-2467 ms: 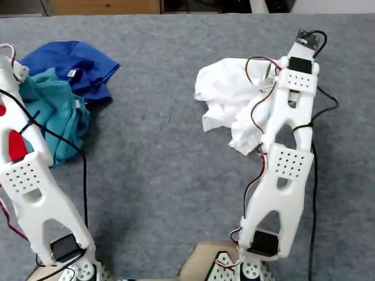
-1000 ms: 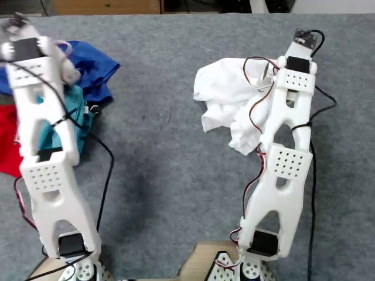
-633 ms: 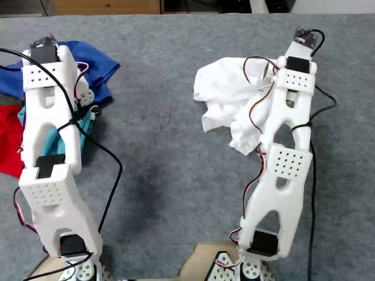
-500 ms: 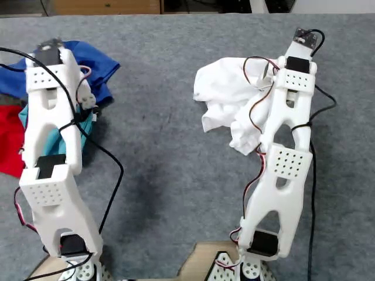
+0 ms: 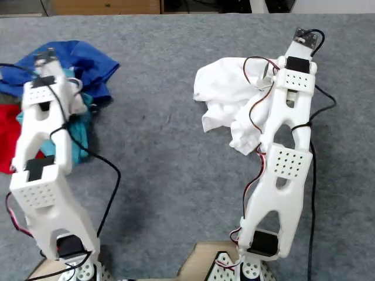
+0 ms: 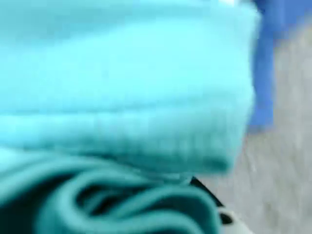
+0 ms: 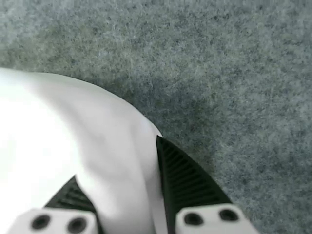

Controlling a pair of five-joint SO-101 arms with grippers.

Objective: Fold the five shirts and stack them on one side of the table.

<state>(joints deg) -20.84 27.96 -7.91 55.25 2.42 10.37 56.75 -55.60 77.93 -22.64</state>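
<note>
A crumpled white shirt (image 5: 225, 88) lies at the back right of the grey table. My right gripper (image 5: 287, 70) sits on its right edge. In the right wrist view the right gripper (image 7: 117, 161) is shut on a fold of the white shirt (image 7: 63, 131), with cloth between both black pads. At the back left lies a pile: a blue shirt (image 5: 88, 64) farthest back, a teal shirt (image 5: 79, 126) in front of it, and a red shirt (image 5: 7, 126) at the table's left edge. My left gripper (image 5: 58, 88) is down on the teal shirt (image 6: 122, 97), beside the blue shirt (image 6: 273, 58).
Grey felt table (image 5: 164, 164) stretches bare between the two arms and across the front middle. Black cables hang from both arms. A wooden strip runs along the far edge.
My left arm swung in from the left edge over the blue shirt, then came down onto the teal shirt, uncovering the red shirt. The right arm and white shirt stayed still.
</note>
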